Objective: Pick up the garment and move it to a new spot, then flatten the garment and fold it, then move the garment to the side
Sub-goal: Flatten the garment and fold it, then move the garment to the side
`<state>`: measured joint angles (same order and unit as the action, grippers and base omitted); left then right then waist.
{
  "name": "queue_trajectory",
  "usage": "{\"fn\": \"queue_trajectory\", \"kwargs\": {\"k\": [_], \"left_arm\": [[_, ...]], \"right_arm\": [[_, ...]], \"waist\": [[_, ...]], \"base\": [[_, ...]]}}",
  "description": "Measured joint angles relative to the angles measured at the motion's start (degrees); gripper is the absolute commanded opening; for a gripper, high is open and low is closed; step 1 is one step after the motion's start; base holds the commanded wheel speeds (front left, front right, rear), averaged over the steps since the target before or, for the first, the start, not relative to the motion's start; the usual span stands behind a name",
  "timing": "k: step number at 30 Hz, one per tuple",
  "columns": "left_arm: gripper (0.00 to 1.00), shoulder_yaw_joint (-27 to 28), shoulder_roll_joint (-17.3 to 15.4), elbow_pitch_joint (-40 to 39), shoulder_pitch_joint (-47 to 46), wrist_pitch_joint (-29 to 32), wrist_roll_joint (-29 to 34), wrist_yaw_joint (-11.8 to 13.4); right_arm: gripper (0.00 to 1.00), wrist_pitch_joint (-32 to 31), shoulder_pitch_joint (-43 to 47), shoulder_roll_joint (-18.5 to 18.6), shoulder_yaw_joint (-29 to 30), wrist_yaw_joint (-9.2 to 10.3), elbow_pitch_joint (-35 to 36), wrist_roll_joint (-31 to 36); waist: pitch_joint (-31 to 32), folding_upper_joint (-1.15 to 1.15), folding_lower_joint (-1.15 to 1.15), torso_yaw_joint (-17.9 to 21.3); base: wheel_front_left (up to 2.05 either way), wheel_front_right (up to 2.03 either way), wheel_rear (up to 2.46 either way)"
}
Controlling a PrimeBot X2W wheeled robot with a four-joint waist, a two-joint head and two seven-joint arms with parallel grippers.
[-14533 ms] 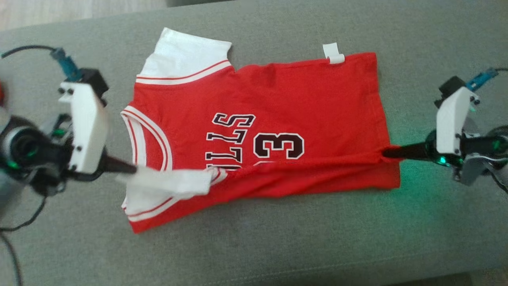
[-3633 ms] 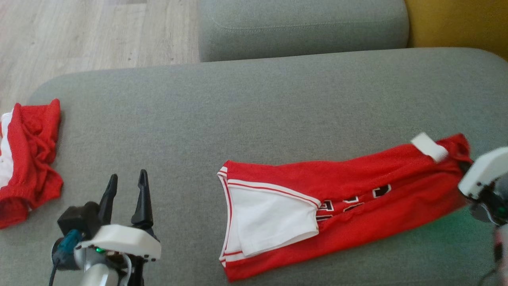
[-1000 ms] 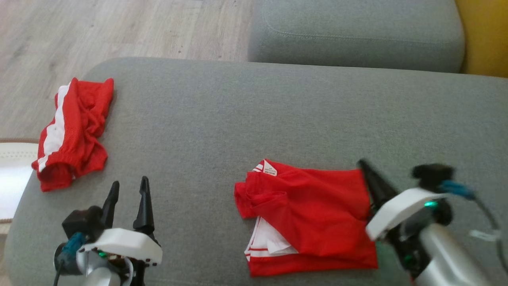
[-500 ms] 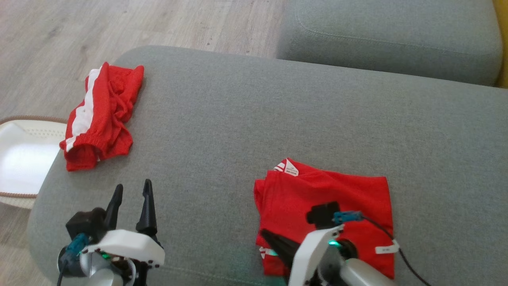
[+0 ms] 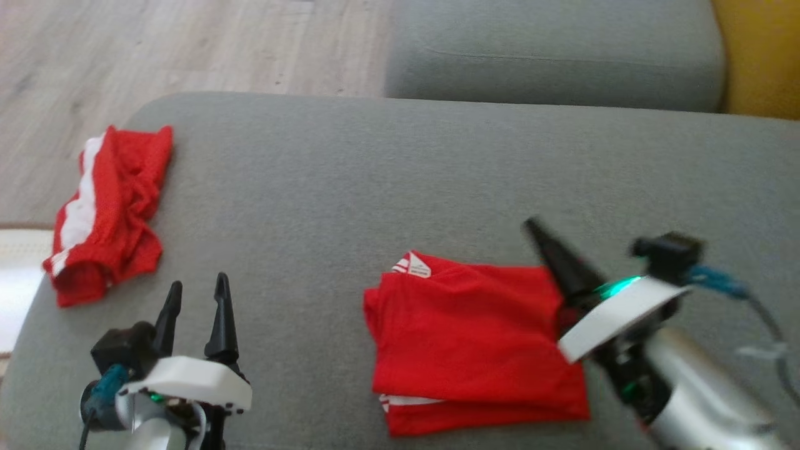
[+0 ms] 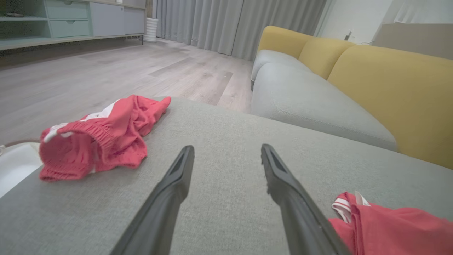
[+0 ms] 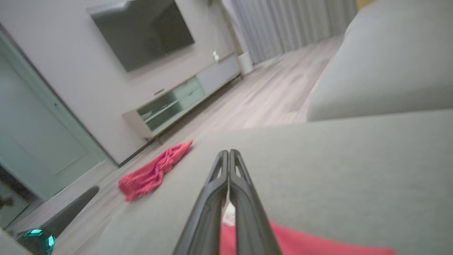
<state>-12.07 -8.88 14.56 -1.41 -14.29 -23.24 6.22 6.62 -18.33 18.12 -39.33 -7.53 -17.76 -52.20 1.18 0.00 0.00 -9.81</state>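
Grey sofa (image 5: 375,175) holds folded garment (image 5: 469,337), crumpled shorts (image 5: 106,212); pale basket (image 5: 15,281) alongside, contents unclear.

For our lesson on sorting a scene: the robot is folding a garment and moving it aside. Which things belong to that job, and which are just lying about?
Job: folded red jersey; grey cushion under it; right gripper, jaws shut, by the jersey's right edge; left gripper, jaws open.
Lying about: crumpled red shorts; yellow sofa back; wooden floor.
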Motion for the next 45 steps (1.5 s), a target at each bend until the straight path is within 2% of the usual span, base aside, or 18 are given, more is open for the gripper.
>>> {"fn": "queue_trajectory", "kwargs": {"k": [1,2,3,4,5,8,14,22,27,35,40,45], "left_arm": [[1.00,0.09,0.01,-0.24,0.01,0.00,0.01,0.01],[1.00,0.24,0.02,-0.47,0.04,0.00,0.08,0.03],[1.00,0.40,0.05,-0.77,0.04,0.00,0.08,0.08],[1.00,0.62,0.10,-1.09,0.05,0.00,0.09,0.09],[1.00,0.85,0.14,-1.33,0.05,-0.01,0.26,0.08],[1.00,1.57,0.24,-1.64,0.04,0.00,0.87,-0.01],[1.00,1.80,0.30,-2.03,0.05,0.00,2.12,-0.26],[1.00,1.76,0.66,-2.24,0.08,0.00,4.15,-1.82],[1.00,2.35,1.64,-2.29,0.10,0.00,5.21,-2.45],[1.00,3.70,2.14,-2.25,0.15,0.00,6.71,-3.22],[1.00,4.26,2.54,-3.28,0.15,0.00,8.43,-3.26],[1.00,5.53,3.48,-4.94,0.14,-0.01,9.93,-3.56]], "right_arm": [[0.02,0.93,-0.13,0.99,1.63,0.00,0.34,0.66],[0.45,1.51,-0.16,1.71,3.34,0.00,0.51,1.16],[0.74,1.64,-0.16,2.48,4.64,0.00,0.63,1.54],[0.94,1.88,-0.15,3.11,5.97,0.00,0.65,2.34],[1.00,2.05,-0.15,3.66,7.38,0.00,0.65,3.35],[1.00,3.45,-0.01,4.93,13.27,0.00,0.63,6.94],[1.00,4.49,3.10,4.79,21.82,0.00,-0.18,15.71],[1.00,6.00,11.71,-1.37,29.43,0.00,1.19,28.10],[1.00,5.87,13.29,-3.31,30.41,0.00,2.69,31.37],[1.00,1.82,13.28,-3.36,29.39,0.00,3.71,32.19],[1.00,-4.99,12.73,-3.92,26.54,0.00,1.22,30.73],[1.00,-14.23,8.90,-5.84,22.47,0.00,-5.87,27.00]], "waist": [[0.01,0.00,0.00,0.66],[0.02,0.00,0.00,1.35],[0.03,0.00,0.00,2.04],[0.02,0.00,0.00,2.75],[0.01,0.00,0.00,3.47],[-0.06,0.00,0.00,6.13],[0.20,0.00,0.00,9.21],[0.26,0.00,0.00,10.81],[0.05,0.00,0.00,11.21],[0.17,0.00,0.00,10.67],[0.01,0.00,0.00,9.68],[-0.32,0.00,0.00,8.02]], "base": [[0.00,0.00,0.00],[0.00,0.00,0.00],[0.00,0.00,0.00],[0.00,0.00,0.00],[0.00,0.00,0.00],[0.00,0.00,0.00],[0.00,0.00,0.00],[0.00,0.00,0.00],[0.00,0.00,0.00],[0.00,0.00,0.00],[0.00,0.00,0.00],[0.00,0.00,0.00]]}}
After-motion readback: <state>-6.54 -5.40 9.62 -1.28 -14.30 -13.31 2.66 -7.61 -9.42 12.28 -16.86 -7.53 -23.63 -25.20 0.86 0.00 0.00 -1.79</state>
